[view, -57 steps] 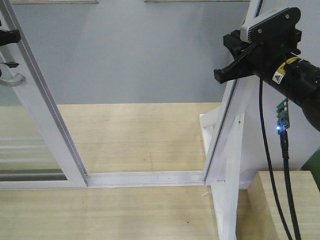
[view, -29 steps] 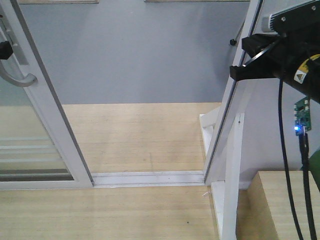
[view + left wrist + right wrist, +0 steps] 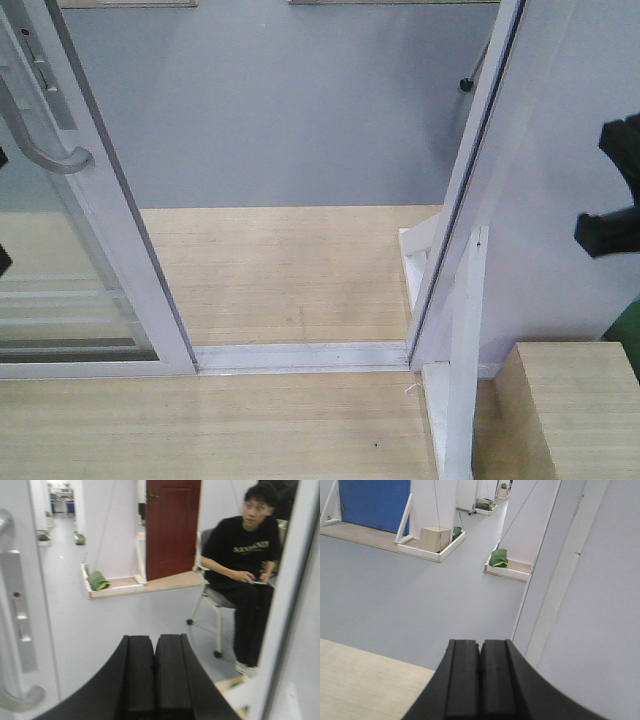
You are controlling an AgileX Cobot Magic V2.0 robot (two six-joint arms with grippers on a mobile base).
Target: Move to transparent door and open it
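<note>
Transparent door: tall clear-glass panel in a white frame, with thin white horizontal bars low in the glass. Stands at the left of the front view, foot seated in the floor track, so able to travel sideways only. Curved grey-white pull handle: mounted on the door's inner stile and bowed outward, presumably to give closed fingers something to hook or press against. Open gap between that stile and the fixed white post with slanted brace, grey floor visible beyond; judged wide enough to count the opening as largely done. Left gripper: pads pressed together, clamped on nothing. Sits just right of the handle and the lock plate, apart from both as far as the wrist view shows. Closed form probably chosen for a sideways push or hook rather than a pinch. Right gripper: fingers likewise together and empty, aimed past the post toward the grey floor. Appears in the front view only as a black form at the right edge, probably held aside to leave the gap free. Seated person in black and red-brown door: beyond the gap, well apart from the rig. Pale wooden box: lower right, beside the post's foot. Risk, as a judgement: handle near the left wrist, liable to snag.
</note>
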